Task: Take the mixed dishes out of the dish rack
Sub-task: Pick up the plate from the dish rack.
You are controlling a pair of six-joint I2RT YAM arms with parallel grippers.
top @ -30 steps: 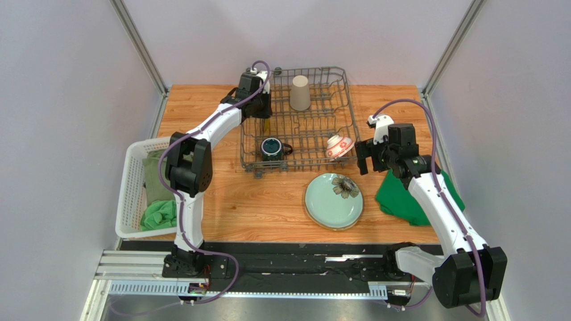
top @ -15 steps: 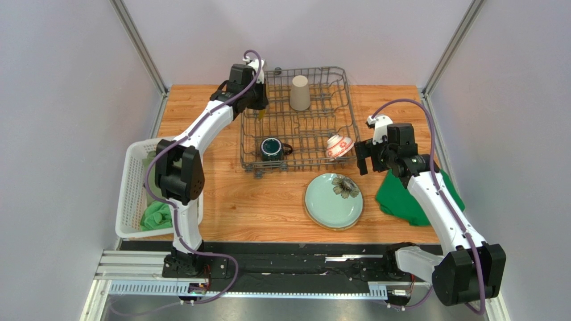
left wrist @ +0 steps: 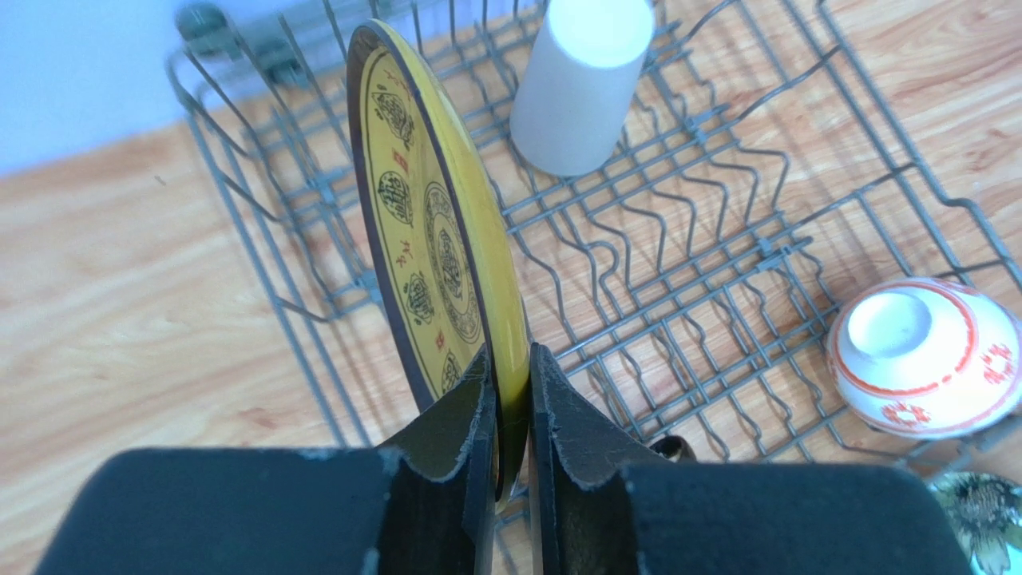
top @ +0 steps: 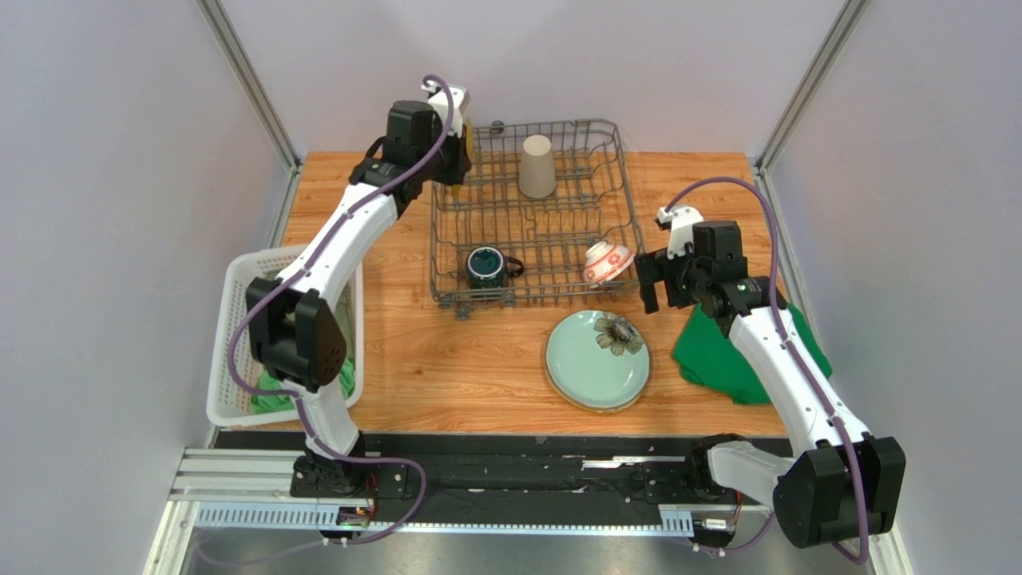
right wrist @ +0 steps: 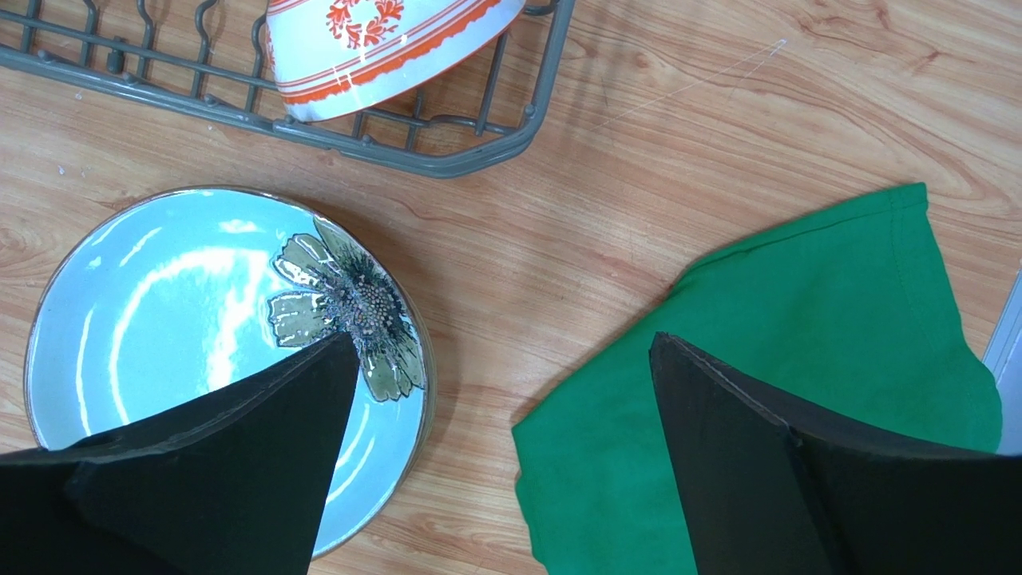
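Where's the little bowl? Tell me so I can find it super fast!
Find the grey wire dish rack on the wooden table. In its near right corner, by the pale green plate, lies the small bowl, tipped over. It alone is white with red patterns; the mug is dark teal, the tumbler plain beige.

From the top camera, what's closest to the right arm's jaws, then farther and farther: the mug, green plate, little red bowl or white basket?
1. red-and-white bowl, in the dish rack, near right corner, beside the jaws.
2. pale green plate, on the table in front.
3. dark teal mug, near left of the rack.
4. white basket, far left edge.
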